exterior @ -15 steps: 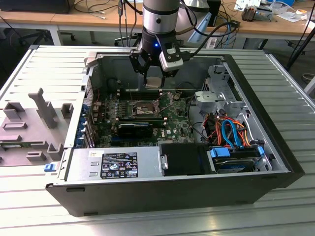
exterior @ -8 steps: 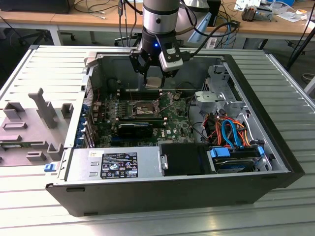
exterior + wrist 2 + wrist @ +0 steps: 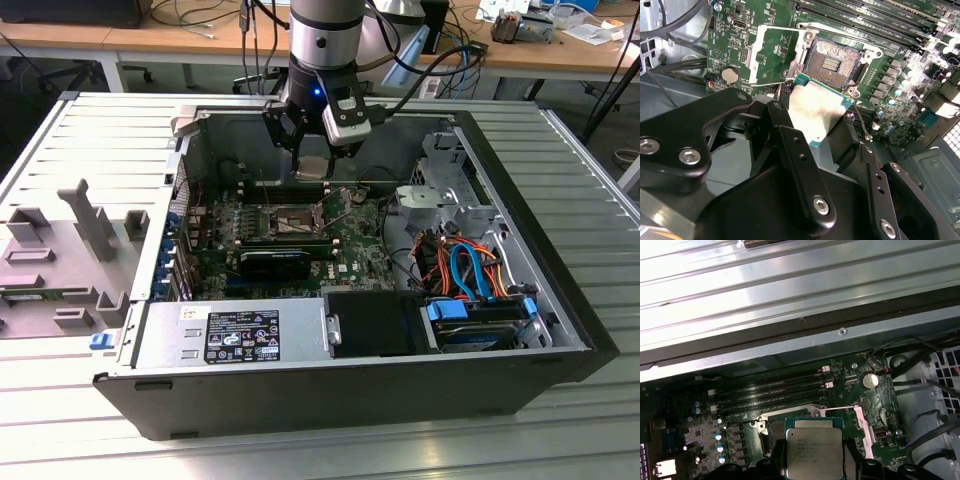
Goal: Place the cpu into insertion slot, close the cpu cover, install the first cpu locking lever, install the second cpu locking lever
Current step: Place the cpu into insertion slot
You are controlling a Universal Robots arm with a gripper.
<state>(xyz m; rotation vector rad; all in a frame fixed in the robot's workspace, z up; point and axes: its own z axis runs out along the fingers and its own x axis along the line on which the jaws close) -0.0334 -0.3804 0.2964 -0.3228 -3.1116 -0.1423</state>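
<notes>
Exterior view: the gripper [image 3: 312, 158] hangs in the upper middle of the frame above the open computer case [image 3: 300, 395]. Its jaws are drawn narrow on the cpu [image 3: 312, 168], which is held flat in the air. Lower, at the frame's centre, the insertion slot [image 3: 283, 222] lies uncovered on the green motherboard [image 3: 350, 255], apart from the chip.

Second wrist view: two black fingers [image 3: 792, 150] clamp the cpu [image 3: 815, 107] by opposite edges, its silver top towards the camera. Just beyond it the insertion slot [image 3: 832, 61] sits bare, contacts showing. The cpu cover [image 3: 771, 52] stands swung open beside the slot.

First wrist view: the cpu [image 3: 814, 452] partly hides the insertion slot [image 3: 771, 432]. The cpu cover [image 3: 862, 427] lies alongside, and the memory slots [image 3: 780, 390] run beyond.
</notes>
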